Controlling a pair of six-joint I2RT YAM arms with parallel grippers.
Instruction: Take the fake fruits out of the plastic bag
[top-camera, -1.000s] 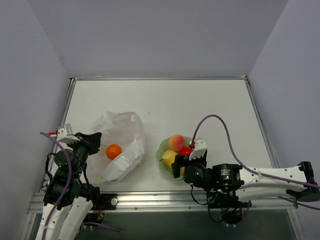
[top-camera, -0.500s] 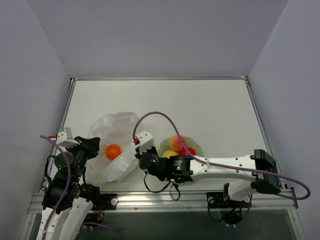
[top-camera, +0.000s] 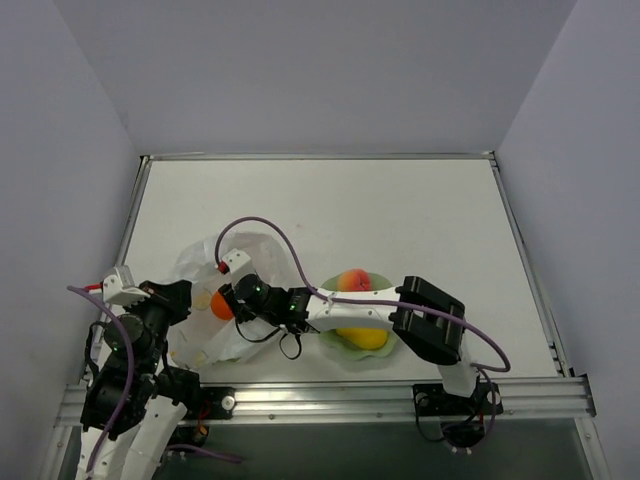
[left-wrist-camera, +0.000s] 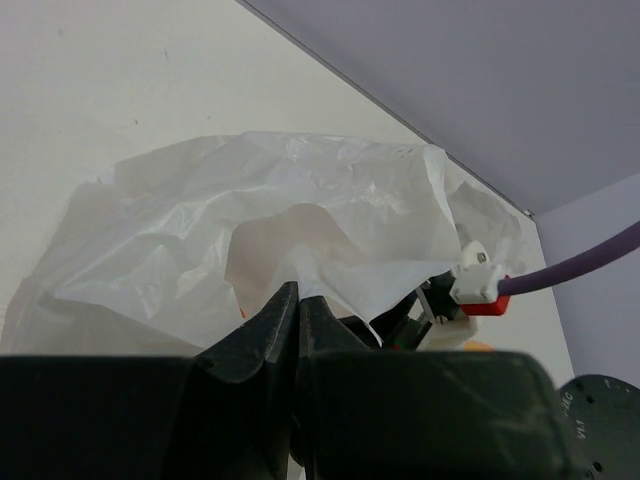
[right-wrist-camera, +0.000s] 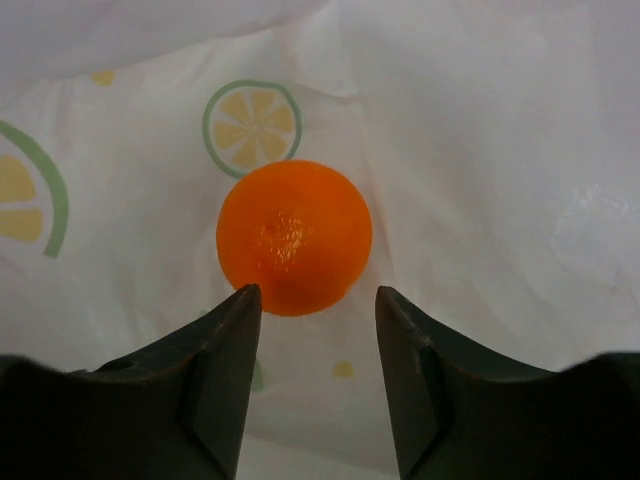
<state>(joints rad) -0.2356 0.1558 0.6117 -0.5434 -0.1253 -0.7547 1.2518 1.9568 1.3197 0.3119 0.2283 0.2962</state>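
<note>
Though half hidden from above, the orange ball (right-wrist-camera: 293, 236) lies plainly before the parted right pincer (right-wrist-camera: 317, 297) (left pincer (left-wrist-camera: 297, 292) closed).

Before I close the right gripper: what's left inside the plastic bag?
One orange ball lies in the plastic bag, just ahead of the open right gripper. Folds and the right arm hide the rest, so more fruit may be there.

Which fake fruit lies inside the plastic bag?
The orange ball, in the plastic bag; the peach and the yellow fruit lie on the green plate.
</note>
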